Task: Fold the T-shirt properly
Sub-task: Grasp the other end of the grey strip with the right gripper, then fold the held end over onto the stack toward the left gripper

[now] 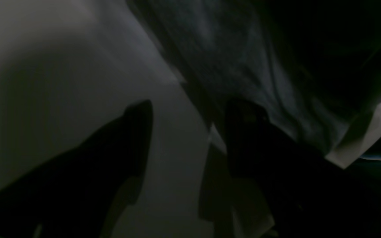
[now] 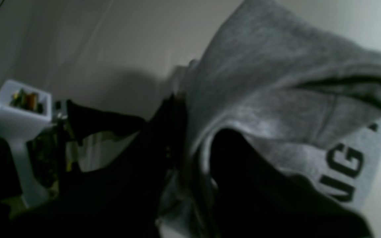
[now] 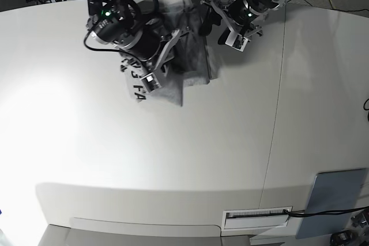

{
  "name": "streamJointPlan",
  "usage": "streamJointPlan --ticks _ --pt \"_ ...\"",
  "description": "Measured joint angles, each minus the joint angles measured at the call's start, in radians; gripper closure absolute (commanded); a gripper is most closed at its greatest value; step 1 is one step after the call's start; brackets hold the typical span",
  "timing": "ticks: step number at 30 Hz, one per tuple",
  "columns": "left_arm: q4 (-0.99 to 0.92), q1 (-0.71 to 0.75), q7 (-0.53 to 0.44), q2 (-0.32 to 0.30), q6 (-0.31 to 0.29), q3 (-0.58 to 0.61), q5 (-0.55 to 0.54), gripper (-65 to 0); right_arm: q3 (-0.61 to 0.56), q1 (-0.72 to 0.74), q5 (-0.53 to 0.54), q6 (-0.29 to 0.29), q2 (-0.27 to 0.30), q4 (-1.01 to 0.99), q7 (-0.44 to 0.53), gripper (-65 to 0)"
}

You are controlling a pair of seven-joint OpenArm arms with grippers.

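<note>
R arm [image 3: 124, 33] hides T-shirt [image 3: 193, 61]

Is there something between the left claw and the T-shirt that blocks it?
Nothing visible does. The left claw is open right at the edge of the T-shirt, one finger over bare table, the other by the grey cloth. No other object lies between them.
</note>
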Motion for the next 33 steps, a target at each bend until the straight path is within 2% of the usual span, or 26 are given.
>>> streamJointPlan --ticks 2,3,7,9,12,15,19,22,24,28,29,33 --pt "0.0 0.0 0.0 0.0 0.0 0.0 0.0 -34.3 -0.012 0.0 0.01 0.017 0.0 -0.003 0.0 -20.5" --pt "0.0 0.0 0.0 0.0 0.0 0.0 0.0 -34.3 -0.018 0.0 0.032 0.033 0.0 -0.003 0.006 -23.4" --pt "0.0 0.0 0.0 0.0 0.0 0.0 0.0 -34.3 -0.018 0.0 0.203 0.094 0.0 -0.003 -0.005 -24.1" --pt "0.0 0.0 0.0 0.0 0.0 0.0 0.0 -34.3 -0.018 0.0 0.282 0.099 0.001 -0.003 -0.023 -24.1" --pt "0.0 0.0 0.0 0.0 0.0 0.0 0.0 -34.3 -0.018 0.001 0.303 0.103 0.001 -0.003 -0.031 -24.1" --pt "0.0 0.0 0.0 0.0 0.0 0.0 0.0 -34.3 -0.011 0.01 0.24 0.115 0.002 -0.003 -0.032 -24.1" --pt "0.0 0.0 0.0 0.0 0.0 0.0 0.0 -34.3 0.023 0.011 0.051 0.113 0.01 -0.003 -0.034 -24.1" --pt "0.0 0.0 0.0 0.0 0.0 0.0 0.0 -34.3 0.042 0.011 -0.033 0.065 0.041 -0.003 -0.027 -24.1" --pt "0.0 0.0 0.0 0.0 0.0 0.0 0.0 -34.3 0.044 0.013 -0.058 0.042 0.058 -0.003 -0.024 -24.1" --pt "0.0 0.0 0.0 0.0 0.0 0.0 0.0 -34.3 0.043 0.013 -0.068 0.037 0.066 -0.006 -0.019 -24.1" --pt "0.0 0.0 0.0 0.0 0.0 0.0 0.0 -34.3 0.043 0.014 -0.077 0.018 0.066 -0.013 -0.019 -24.1" --pt "0.0 0.0 0.0 0.0 0.0 0.0 0.0 -34.3 0.044 0.021 -0.105 0.016 0.067 -0.016 0.004 -24.1"
